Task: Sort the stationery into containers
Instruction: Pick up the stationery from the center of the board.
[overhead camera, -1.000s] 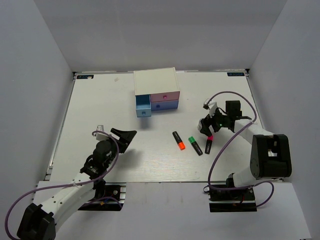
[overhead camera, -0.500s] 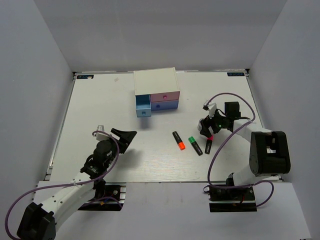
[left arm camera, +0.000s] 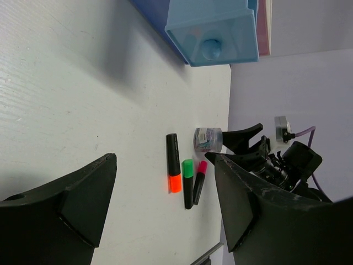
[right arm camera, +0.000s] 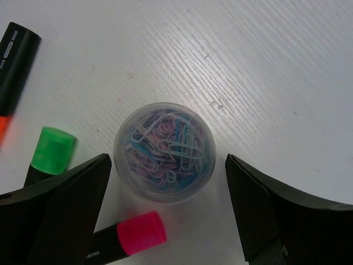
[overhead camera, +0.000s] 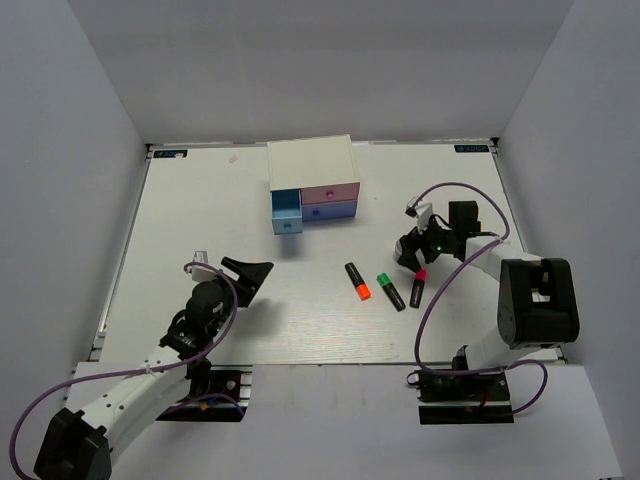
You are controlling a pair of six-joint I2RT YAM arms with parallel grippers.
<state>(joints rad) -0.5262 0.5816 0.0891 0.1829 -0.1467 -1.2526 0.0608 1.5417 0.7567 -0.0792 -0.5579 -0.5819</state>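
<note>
A: Right gripper (right arm camera: pixel 166 165) has its fingers spread either side of the tub (right arm camera: pixel 164 152) of clips, not touching. Left gripper (overhead camera: pixel 250 270) is spread too.
B: Pink marker (right arm camera: pixel 129 240) lies just beside the tub. Closing could catch it, or tip the tub.

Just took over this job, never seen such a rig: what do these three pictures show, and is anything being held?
The wide picture looks down on two robot arms at the table's near edge: left arm, right arm. The other two come from cameras on their wrists; the dark shapes at the edges are each arm's jaws. On the table: a white drawer chest, its blue drawer sticking out, an orange marker, a green marker, a pink marker and a clear tub of paper clips. Nothing is held: the right jaws hang open either side of the tub, the left jaws open and empty.
</note>
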